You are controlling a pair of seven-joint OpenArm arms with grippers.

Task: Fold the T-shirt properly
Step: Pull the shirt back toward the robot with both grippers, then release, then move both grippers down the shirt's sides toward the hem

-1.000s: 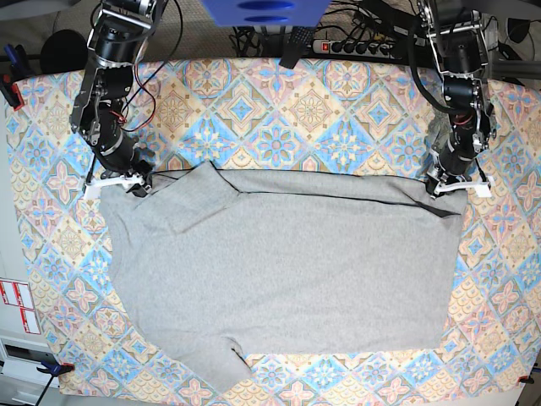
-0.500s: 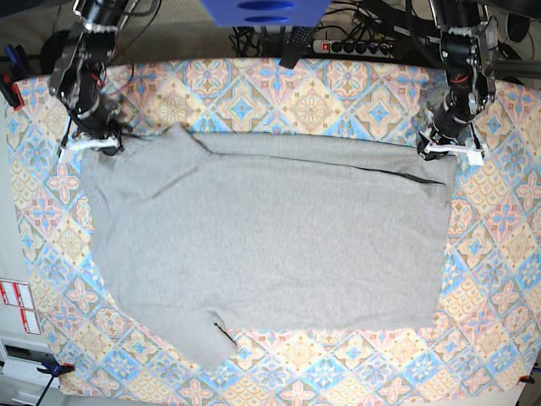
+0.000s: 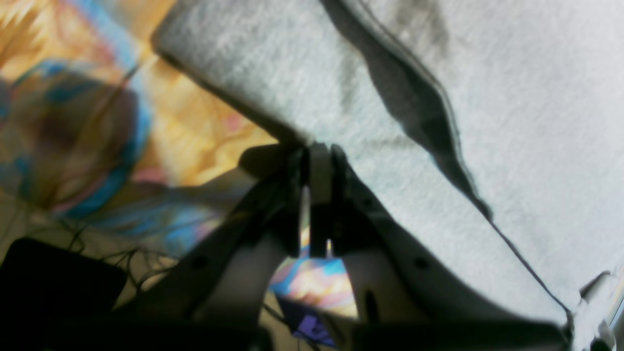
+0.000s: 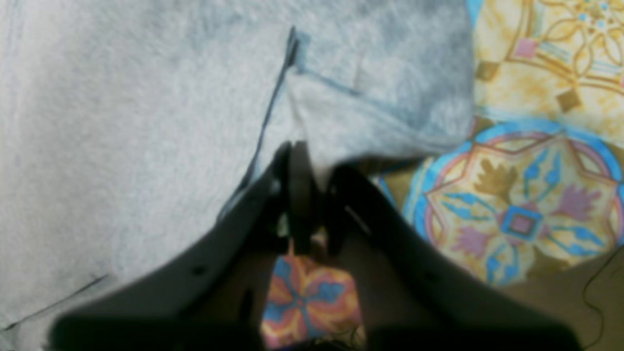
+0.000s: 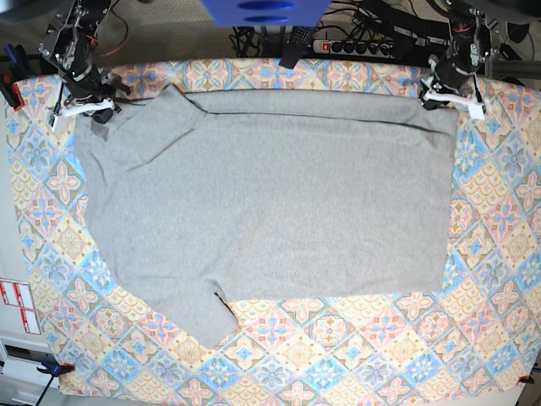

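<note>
T-shirt (image 5: 270,203) lay flat on the tablecloth (image 5: 355,355), dragged toward the far edge since a second earlier. At the view's left, the right gripper (image 5: 83,108) was clamped on its far corner; opposite, the left gripper (image 5: 452,95) pinched the other corner. Its far side already folded over in a strip, it looked ready for more folding.

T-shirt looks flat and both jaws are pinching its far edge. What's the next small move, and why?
Probably open both and let go. The T-shirt lies flat on the tablecloth, its far edge taut between the left gripper and right gripper, so a new grip could start the next fold.
</note>
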